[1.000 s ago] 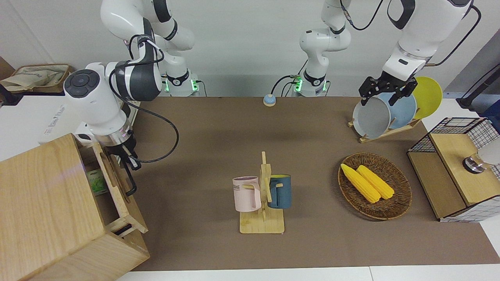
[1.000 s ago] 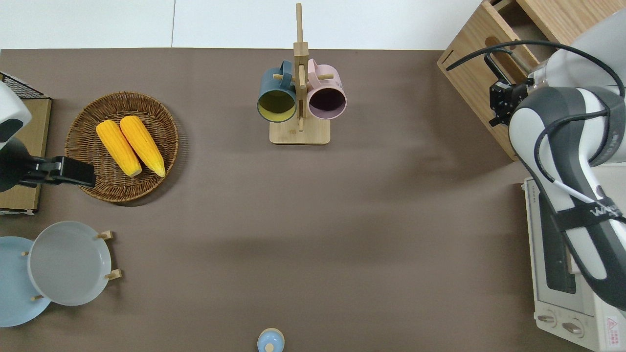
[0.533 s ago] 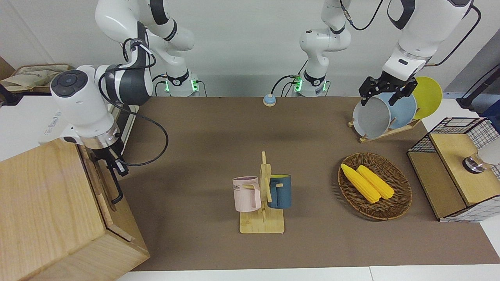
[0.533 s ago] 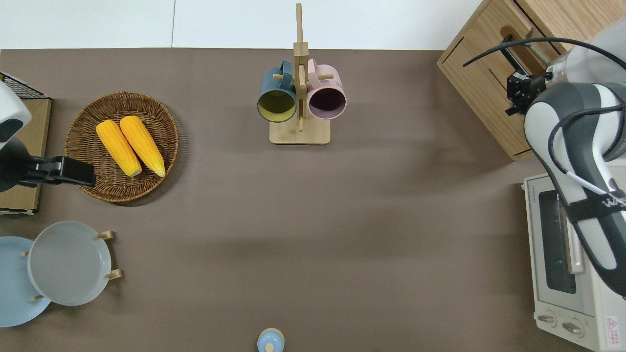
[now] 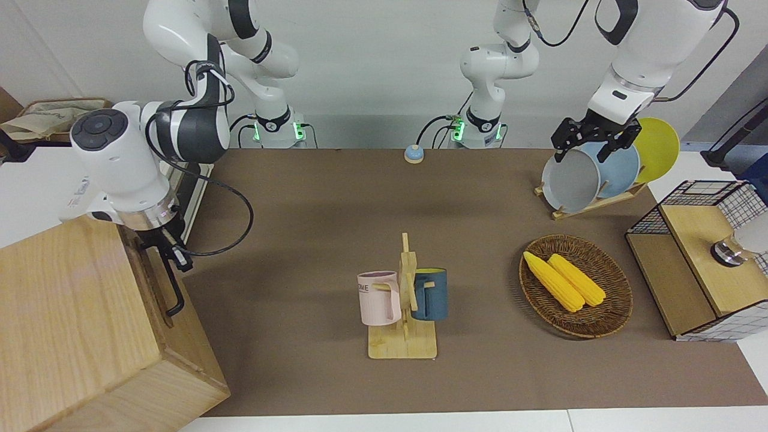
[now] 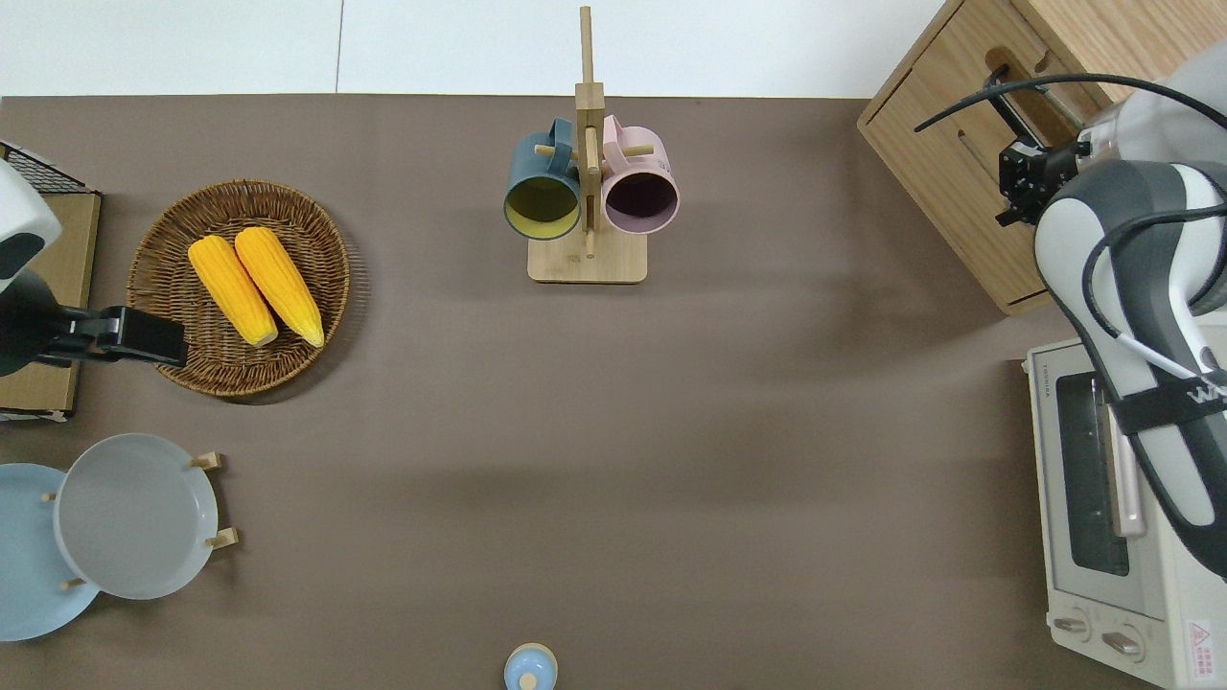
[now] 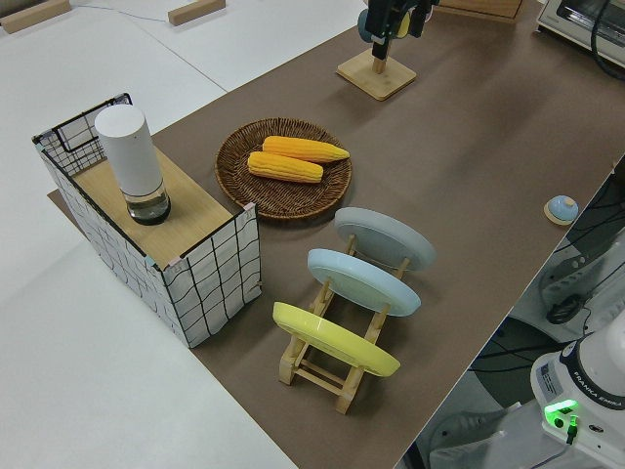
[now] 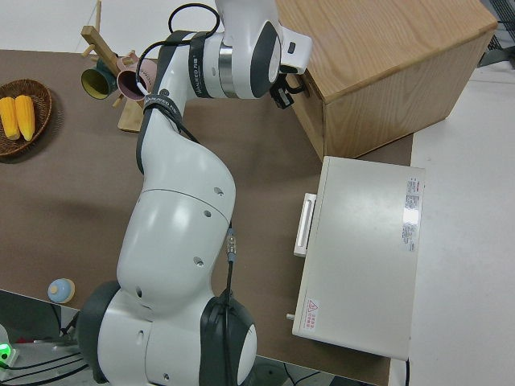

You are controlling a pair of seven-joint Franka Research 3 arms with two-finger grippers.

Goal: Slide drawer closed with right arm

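A brown mat covers the surface point(image 5: 336, 198), white at its edges, before a pale wall. The drawer point(image 5: 157, 282) sits flush in its pale-wood cabinet point(image 5: 72, 324) at the right arm's end, farther from the robots than the white toaster oven point(image 6: 1112, 517). Its front panel faces the mug rack point(image 5: 403, 312); its black loop handle point(image 5: 172, 282) runs lengthwise along the panel. The right claw point(image 5: 167, 249) is at the handle's end nearer the robots; whether it grips cannot be told. The left arm point(image 5: 624, 78) is parked.
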